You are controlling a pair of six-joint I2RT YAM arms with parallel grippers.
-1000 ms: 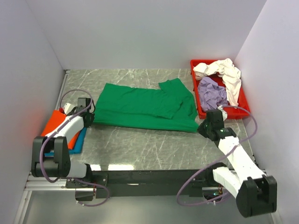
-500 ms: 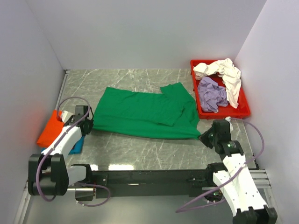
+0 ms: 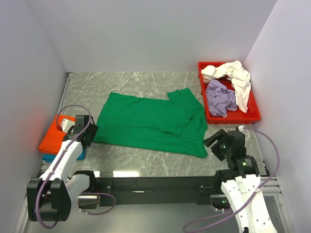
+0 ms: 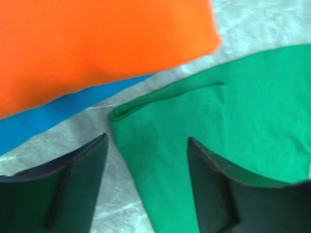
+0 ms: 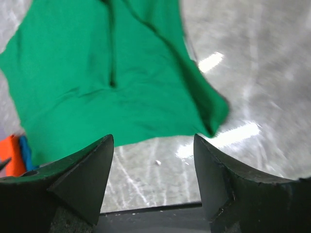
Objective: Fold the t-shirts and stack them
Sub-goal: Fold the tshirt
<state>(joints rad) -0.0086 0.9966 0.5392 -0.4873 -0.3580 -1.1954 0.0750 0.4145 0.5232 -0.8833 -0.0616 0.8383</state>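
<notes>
I am holding my left claw (image 4: 146,141) and right claw (image 5: 153,138) open and empty at the near corners of the green t-shirt (image 3: 146,121), which is lying flat mid-surface (image 3: 146,160), seemingly spread for folding.

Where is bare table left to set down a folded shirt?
Bare table: the strip between the green t-shirt and the back wall, and the near strip between its front edge and the table's near edge. Crowded: the left edge, with the orange t-shirt stack and left gripper; the right, by the red tray and right gripper.
</notes>
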